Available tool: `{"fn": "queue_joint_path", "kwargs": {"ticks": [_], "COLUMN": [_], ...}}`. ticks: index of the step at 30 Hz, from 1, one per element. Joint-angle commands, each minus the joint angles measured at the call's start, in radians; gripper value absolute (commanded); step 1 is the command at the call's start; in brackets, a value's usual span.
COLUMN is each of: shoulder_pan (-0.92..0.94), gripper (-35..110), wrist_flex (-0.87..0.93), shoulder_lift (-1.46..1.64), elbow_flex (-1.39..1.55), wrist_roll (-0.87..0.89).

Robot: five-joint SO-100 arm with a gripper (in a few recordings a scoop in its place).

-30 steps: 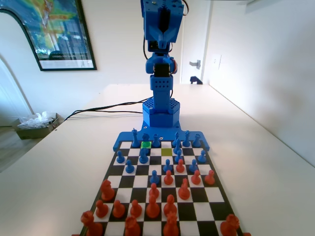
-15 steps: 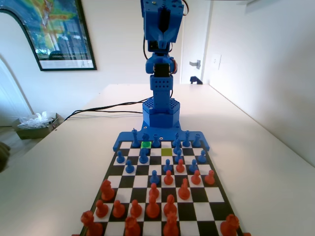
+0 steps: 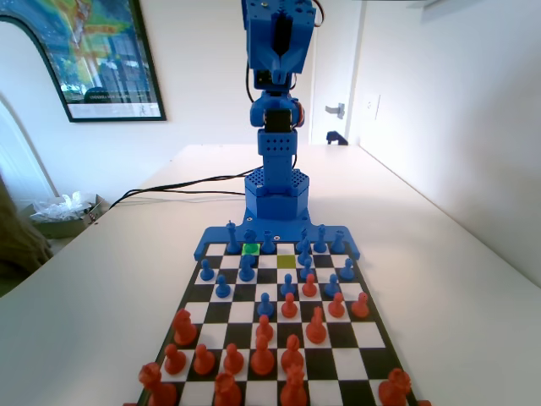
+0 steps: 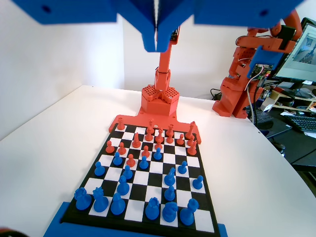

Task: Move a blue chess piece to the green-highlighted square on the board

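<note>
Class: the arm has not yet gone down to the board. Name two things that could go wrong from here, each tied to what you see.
1. The green-highlighted square sits in the back row with blue pieces close on both sides; a descending gripper could knock one.
2. The jaws are shut and high above the board; they must open before any grasp.

Green-highlighted square: bright green, far row, holds a blue piece; board: b/w checkered, blue edge, flat on bench.

Glossy plastic pieces, matt board
</note>
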Motion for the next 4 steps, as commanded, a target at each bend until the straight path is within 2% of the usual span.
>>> {"fn": "queue_joint_path", "kwargs": {"ticks": [1, 4], "shoulder_pan": [0.008, 0.008], "gripper": [1, 1], "wrist_flex": [-0.015, -0.015], "shoulder_lift": [0.017, 0.017], "elbow_flex": [0.006, 0.006], "wrist_roll": [-0.011, -0.011]}}
